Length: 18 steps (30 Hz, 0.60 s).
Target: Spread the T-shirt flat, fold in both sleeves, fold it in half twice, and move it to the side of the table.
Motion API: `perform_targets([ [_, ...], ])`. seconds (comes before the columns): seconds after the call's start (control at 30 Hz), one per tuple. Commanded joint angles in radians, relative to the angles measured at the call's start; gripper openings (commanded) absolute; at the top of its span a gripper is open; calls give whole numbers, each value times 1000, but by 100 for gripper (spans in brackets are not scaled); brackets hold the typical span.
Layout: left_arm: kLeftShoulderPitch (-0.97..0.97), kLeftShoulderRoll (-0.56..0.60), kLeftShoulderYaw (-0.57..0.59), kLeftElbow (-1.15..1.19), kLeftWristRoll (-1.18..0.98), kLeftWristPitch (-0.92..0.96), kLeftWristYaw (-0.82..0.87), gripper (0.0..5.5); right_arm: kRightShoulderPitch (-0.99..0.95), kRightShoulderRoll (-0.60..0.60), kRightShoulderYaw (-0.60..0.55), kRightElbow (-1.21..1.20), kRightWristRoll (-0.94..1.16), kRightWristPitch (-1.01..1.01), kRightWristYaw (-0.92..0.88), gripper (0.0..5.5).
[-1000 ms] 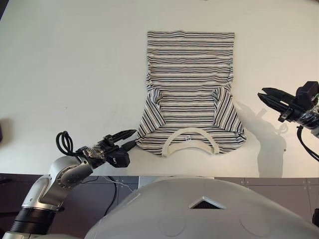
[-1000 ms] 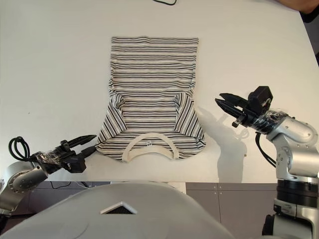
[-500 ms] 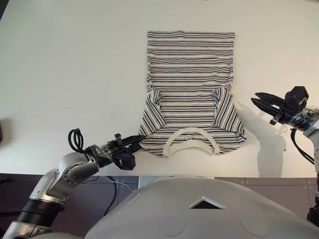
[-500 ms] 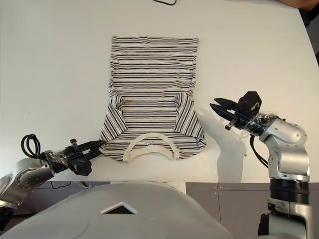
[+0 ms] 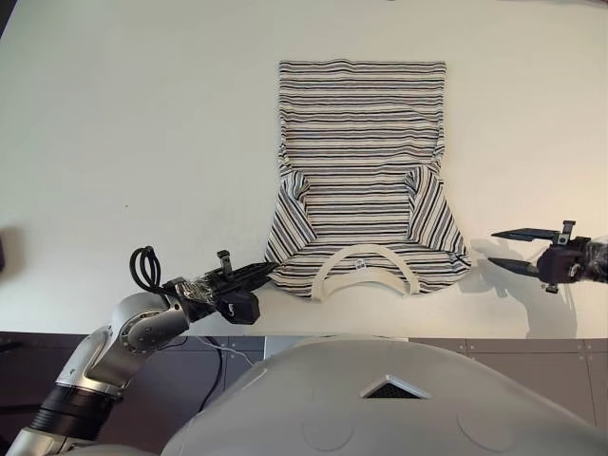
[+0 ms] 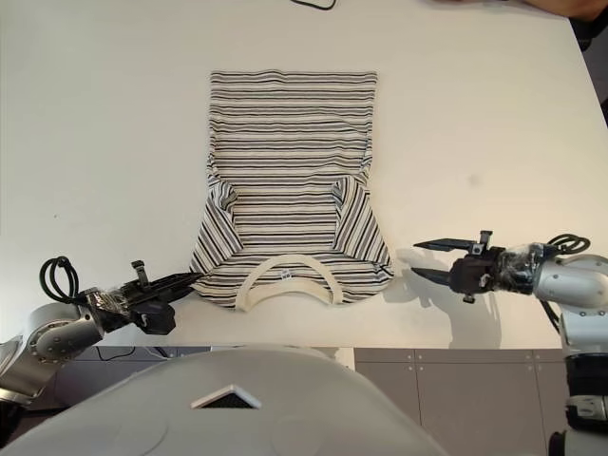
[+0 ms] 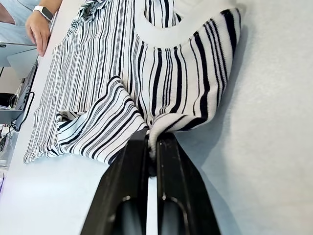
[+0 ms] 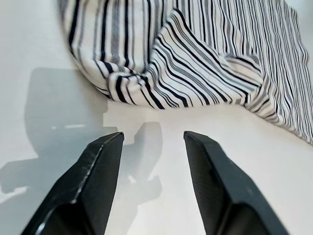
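Observation:
The striped T-shirt [image 5: 361, 171] lies on the white table [image 5: 142, 142] with both sleeves folded in and its collar [image 5: 366, 256] toward me. My left gripper [image 5: 261, 271] sits low at the near left shoulder corner. In the left wrist view its fingers [image 7: 132, 161] are shut on that corner of the shirt [image 7: 146, 73]. My right gripper [image 5: 494, 248] is open just to the right of the near right shoulder corner, close above the table. The right wrist view shows that corner [image 8: 127, 83] a short way ahead of the gripper [image 8: 152, 136], not touched.
The table's near edge [image 5: 142, 328] runs just behind both grippers. A black cable [image 6: 313, 4] lies at the far edge. A person's hand with a watch [image 7: 39, 24] rests past the shirt's far end. Bare table spreads left and right of the shirt.
My left gripper slid right to the shirt's near left corner and shut on it. My right gripper dropped lower and nearer to me, and now points at the near right corner.

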Motion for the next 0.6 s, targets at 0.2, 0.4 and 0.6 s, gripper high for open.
perform_targets([
  [0.2, 20, 12, -39, 23, 24, 36, -48, 10, 27, 29, 71, -47, -32, -13, -102, 279],
  [0.4, -3, 28, -36, 31, 12, 25, -74, 10, 0, 70, 116, -11, -136, -40, -211, 279],
  [0.6, -12, 33, -39, 32, 12, 22, -81, 10, -48, 76, 155, 39, -219, -80, -303, 279],
])
